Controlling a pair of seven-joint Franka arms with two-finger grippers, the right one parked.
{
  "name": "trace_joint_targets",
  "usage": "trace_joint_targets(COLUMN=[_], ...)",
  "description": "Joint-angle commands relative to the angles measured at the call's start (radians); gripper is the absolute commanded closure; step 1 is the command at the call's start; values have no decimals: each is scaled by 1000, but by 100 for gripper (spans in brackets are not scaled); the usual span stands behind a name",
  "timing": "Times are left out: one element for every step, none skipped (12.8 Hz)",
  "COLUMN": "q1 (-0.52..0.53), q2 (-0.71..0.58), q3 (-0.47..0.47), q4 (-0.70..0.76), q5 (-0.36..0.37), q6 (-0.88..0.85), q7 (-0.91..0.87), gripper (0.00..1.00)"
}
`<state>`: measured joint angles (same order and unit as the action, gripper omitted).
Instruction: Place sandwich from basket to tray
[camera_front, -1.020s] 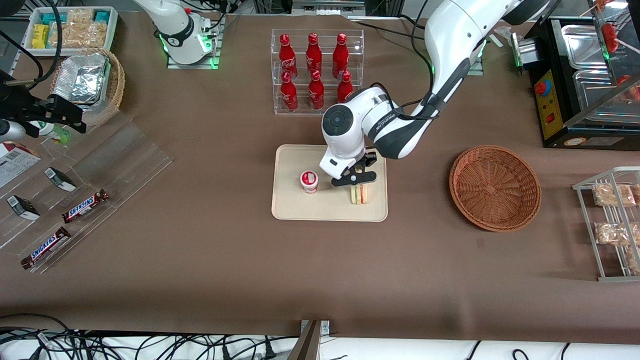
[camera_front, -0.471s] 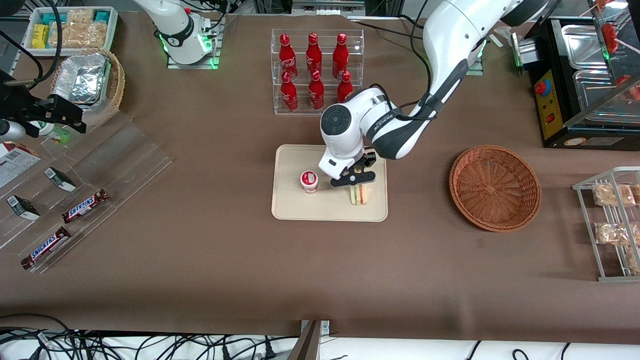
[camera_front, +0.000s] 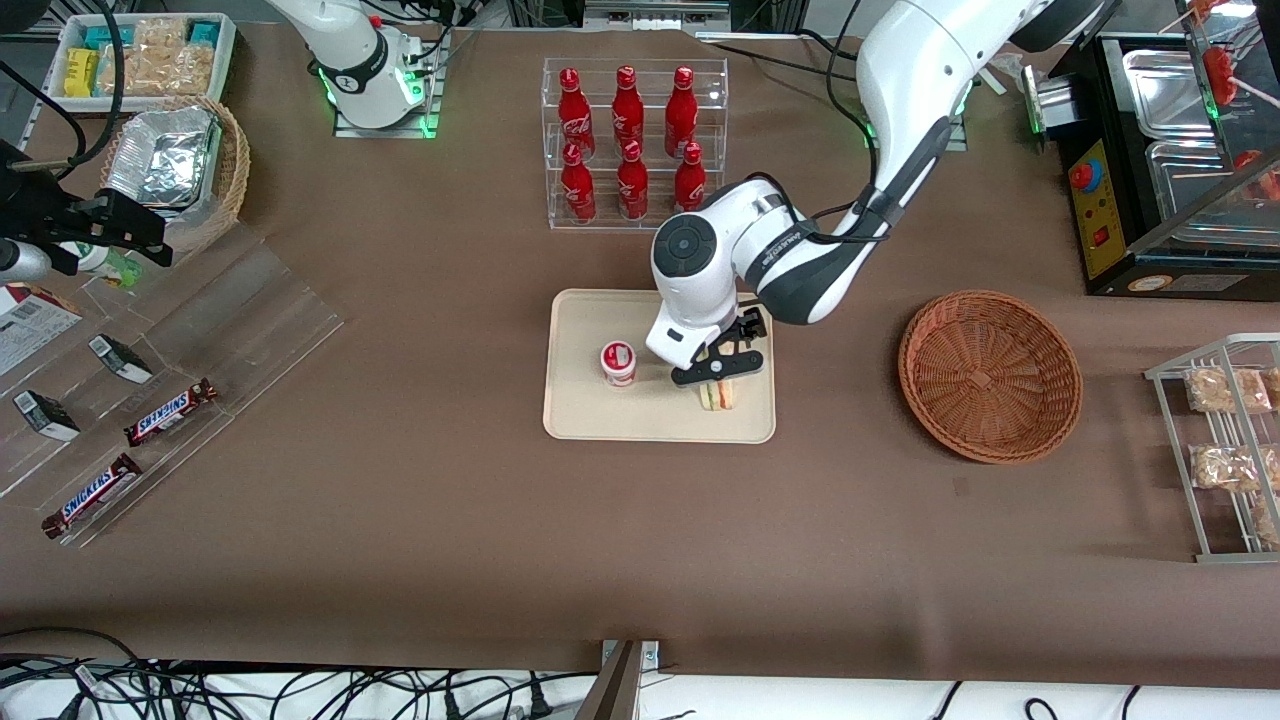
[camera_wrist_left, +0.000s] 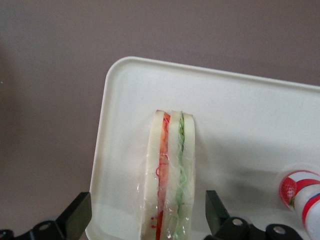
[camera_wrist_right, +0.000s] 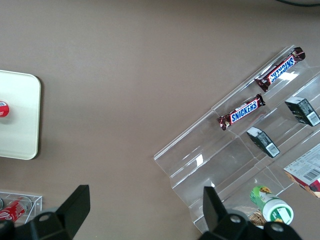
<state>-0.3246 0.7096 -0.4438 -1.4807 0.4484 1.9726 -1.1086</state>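
while the gripper (camera_front: 718, 368) hangs low over the tray (camera_front: 590, 420) in the front view, the sandwich (camera_front: 717, 396) stands on edge beneath it, near a small cup (camera_front: 619, 362); the basket (camera_front: 990, 375) sits well apart. from the left wrist, the fingers (camera_wrist_left: 76, 219) are spread wide, seemingly clear of the sandwich (camera_wrist_left: 169, 175) by the tray's (camera_wrist_left: 240, 120) corner.

Left arm bent low, hand (camera_front: 718, 368) pointing down, fingers (camera_wrist_left: 75, 220) spread wide apart.

The sandwich (camera_wrist_left: 169, 175) stood on edge on the cream tray (camera_front: 600, 420), near its corner toward the empty reddish-brown wicker basket (camera_front: 990, 375), under the gripper (camera_front: 718, 370).
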Motion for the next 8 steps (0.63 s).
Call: trace_joint_targets(q1=[34, 62, 73, 84, 107, 127, 151, 173], q2=[-90, -117, -136, -159, -177, -192, -205, -220], q3=[-6, -12, -13, -12, -12, -12, -12, -12], q4=[16, 19, 19, 19, 20, 20, 20, 28], q5=[-45, -59, -62, -79, -101, -121, -141, -161], q6=[-87, -124, -138, -139, -156, -191, -214, -225], q7=[-1, 0, 3, 27, 70, 113, 159, 182], gripper=[0, 0, 0, 0, 0, 0, 0, 0])
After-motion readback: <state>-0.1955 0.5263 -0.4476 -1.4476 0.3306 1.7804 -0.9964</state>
